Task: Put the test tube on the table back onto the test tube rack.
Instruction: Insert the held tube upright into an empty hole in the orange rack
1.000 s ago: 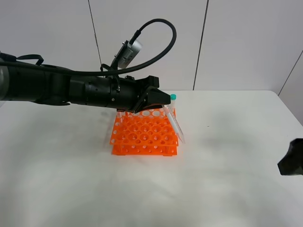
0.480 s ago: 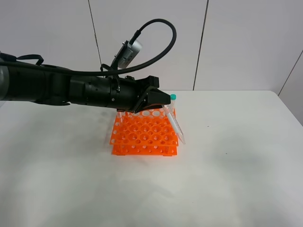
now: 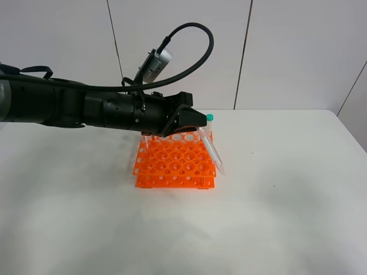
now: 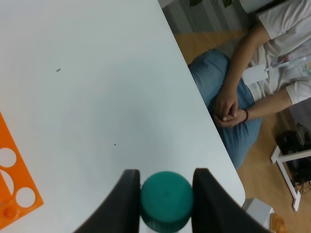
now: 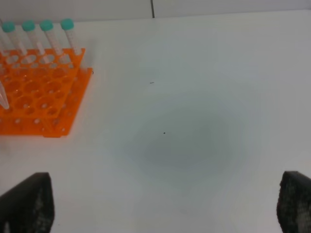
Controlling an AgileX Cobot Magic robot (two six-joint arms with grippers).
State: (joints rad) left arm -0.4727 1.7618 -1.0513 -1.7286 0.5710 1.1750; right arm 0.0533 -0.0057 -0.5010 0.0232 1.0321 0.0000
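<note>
Exterior high view: left claw [image 3: 198, 123], clenched on the capped end of the slim clear plastic test tube [image 3: 210, 146], hangs over the right edge of the bright orange plastic test tube rack [image 3: 172, 163].
Tube position: tilted, teal-green cap above the rack's far-right corner, tapered tip low beside the rack's right side, in no hole.
Right claw [image 5: 160, 204]: released, jaws wide, well right of the rack over the white matte tabletop [image 5: 194, 121]; absent from the exterior view.
Risk: at this tilt the tip would likely catch the rack's rim or the plastic between holes, and pressing down could shove the rack or twist the tube in the grip.
Left wrist view only: both fingers [image 4: 127, 204] pinching the cap squarely.
Right wrist view only: four capped tubes [image 5: 43, 34] standing in one edge row of the rack, largely hidden by the arm from outside.
</note>
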